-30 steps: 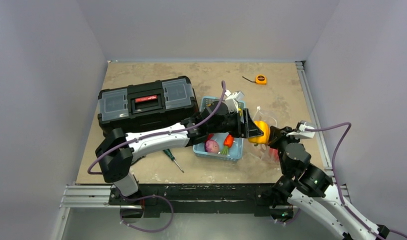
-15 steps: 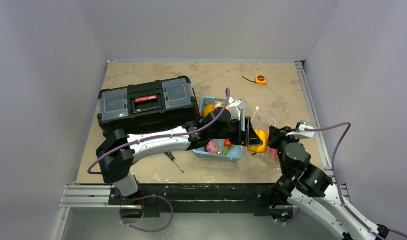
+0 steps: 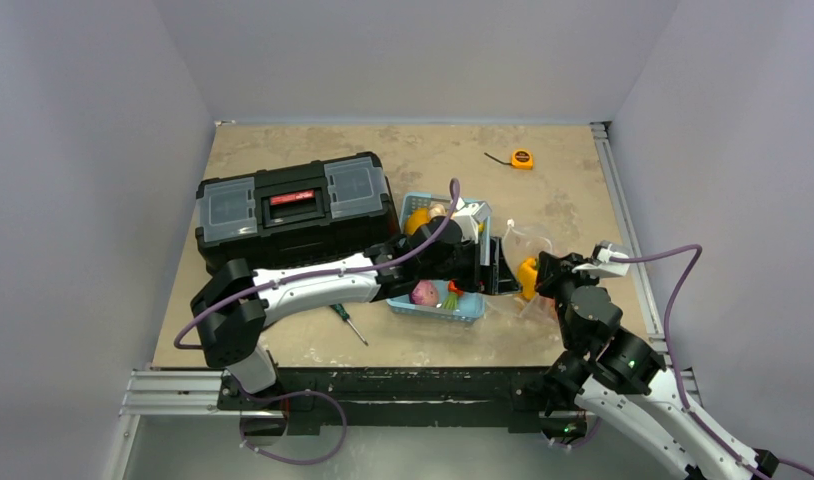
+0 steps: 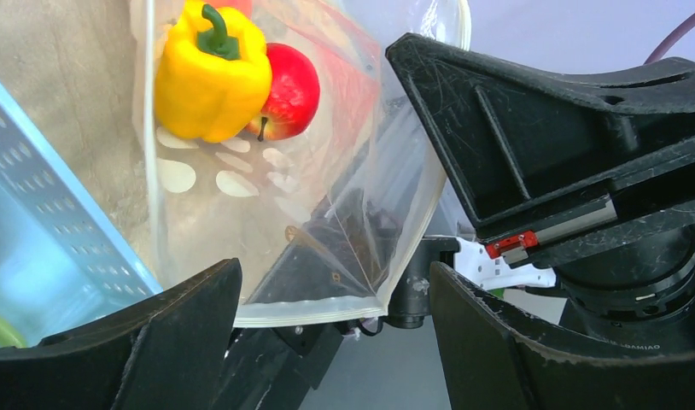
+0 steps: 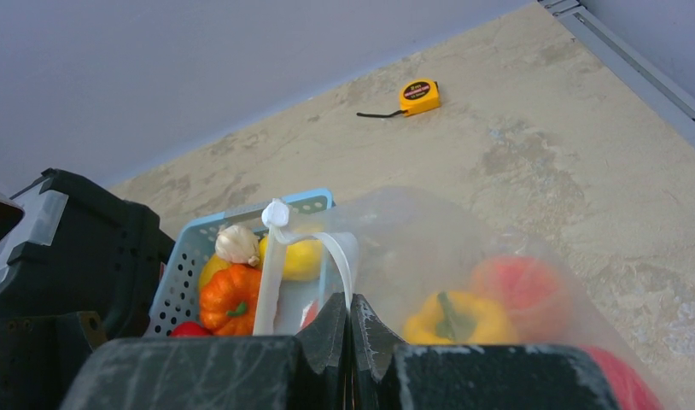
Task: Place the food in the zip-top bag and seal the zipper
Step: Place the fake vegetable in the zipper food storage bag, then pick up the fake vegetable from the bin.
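The clear dotted zip-top bag (image 3: 528, 245) lies right of the blue basket (image 3: 435, 312). A yellow pepper (image 4: 212, 73) and a red apple (image 4: 289, 81) sit inside the bag (image 4: 327, 196). My left gripper (image 4: 335, 342) is open and empty, its jaws spread just outside the bag's whitish zipper edge (image 4: 310, 309). It shows in the top view (image 3: 505, 272) too. My right gripper (image 5: 351, 312) is shut on the zipper strip (image 5: 335, 252) and holds the bag's mouth up. A purple onion (image 3: 424, 292), a carrot (image 3: 453, 290), a pumpkin (image 5: 233, 299), garlic (image 5: 237, 243) and a lemon (image 5: 297, 256) remain in the basket.
A black toolbox (image 3: 293, 205) stands left of the basket. A screwdriver (image 3: 345, 320) lies in front of it. An orange tape measure (image 3: 522, 158) lies at the back right. My two arms nearly meet at the bag.
My left gripper carried the yellow pepper down to the bag's mouth and let it go. The pepper now lies inside the bag, and the left gripper has drawn back a little.
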You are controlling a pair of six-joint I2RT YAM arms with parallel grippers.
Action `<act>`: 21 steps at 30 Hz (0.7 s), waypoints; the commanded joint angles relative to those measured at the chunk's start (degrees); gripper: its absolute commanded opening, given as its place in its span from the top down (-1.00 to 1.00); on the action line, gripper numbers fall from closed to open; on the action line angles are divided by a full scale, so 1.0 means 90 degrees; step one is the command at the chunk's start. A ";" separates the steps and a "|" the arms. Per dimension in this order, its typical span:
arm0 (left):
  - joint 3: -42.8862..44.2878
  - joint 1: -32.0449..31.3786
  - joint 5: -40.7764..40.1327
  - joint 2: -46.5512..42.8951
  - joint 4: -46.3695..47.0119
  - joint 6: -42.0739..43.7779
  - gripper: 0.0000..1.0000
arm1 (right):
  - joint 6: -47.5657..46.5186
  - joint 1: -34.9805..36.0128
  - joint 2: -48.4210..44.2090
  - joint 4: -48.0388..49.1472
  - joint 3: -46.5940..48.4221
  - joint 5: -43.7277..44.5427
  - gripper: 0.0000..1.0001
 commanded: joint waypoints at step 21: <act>-0.0070 0.0277 -0.2674 -0.1219 -0.3347 0.0653 -0.57 | -0.0100 0.0023 0.0068 0.0335 0.0004 -0.0022 1.00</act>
